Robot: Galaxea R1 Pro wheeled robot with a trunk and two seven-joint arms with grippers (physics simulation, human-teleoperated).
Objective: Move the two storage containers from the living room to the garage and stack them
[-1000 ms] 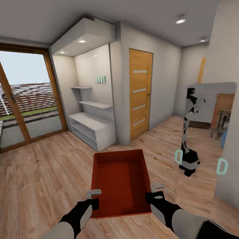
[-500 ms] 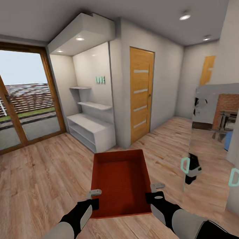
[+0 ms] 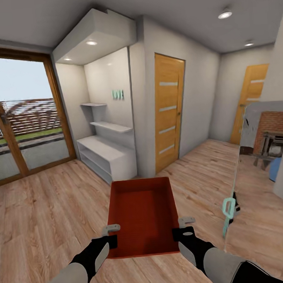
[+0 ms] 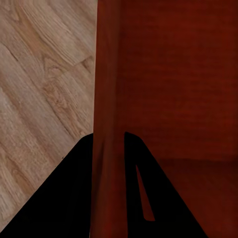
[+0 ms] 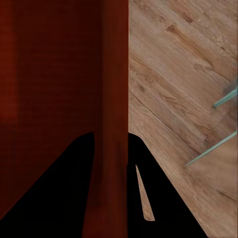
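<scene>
An orange-red storage container (image 3: 142, 214) is carried in front of me above the light wood plank floor (image 3: 49, 204). It has no lid and nothing inside. My left gripper (image 3: 110, 234) is shut on its left wall (image 4: 109, 124), and my right gripper (image 3: 184, 227) is shut on its right wall (image 5: 115, 114). In each wrist view the dark fingers sit on either side of the thin red wall. The container is held level between both arms.
White built-in shelves (image 3: 107, 153) stand in a niche ahead left. A wooden door with pale stripes (image 3: 168, 111) is ahead, another wooden door (image 3: 247, 98) further right. A mirror-like panel with teal handles (image 3: 259, 168) stands close on the right. Glass doors (image 3: 20, 123) fill the left.
The camera has turned and advanced: the shelves shifted slightly left and the striped door slightly right, a second door came into view at right, the mirror panel moved right. Both grippers hold the container as before.
</scene>
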